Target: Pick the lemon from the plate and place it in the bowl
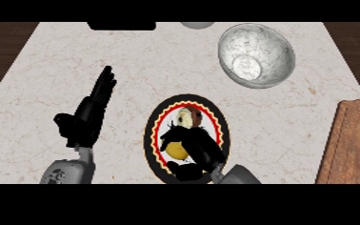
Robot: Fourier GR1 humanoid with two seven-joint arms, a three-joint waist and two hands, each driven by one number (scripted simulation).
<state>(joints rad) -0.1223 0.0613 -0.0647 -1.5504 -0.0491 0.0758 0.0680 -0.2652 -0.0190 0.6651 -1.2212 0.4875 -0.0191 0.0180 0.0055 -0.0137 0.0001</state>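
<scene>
The lemon (pixel 174 148) sits on the plate (pixel 156 124), low on its left half, a yellow patch showing just beside the dark fingers of the right hand (pixel 197 148). That hand comes in from the lower edge and lies over the plate, its fingers curled about the lemon's upper and right side, which is why so little of the fruit shows. It looks like a grasp being taken or just closed; whether the lemon is off the plate yet, I cannot tell.

The plate is black-rimmed with a red and white patterned ring (its centre bears some brownish picture, too unclear to name). Up and to the right, well apart from the plate, stands the bowl (pixel 277 74), grey and marbled, with nothing visible in it, so the placing is not yet done.

The left hand (pixel 88 117) rests to the left on the counter (pixel 295 119), fingers straight and pointing away, holding nothing. A wooden board (pixel 345 143) lies along the right edge.
</scene>
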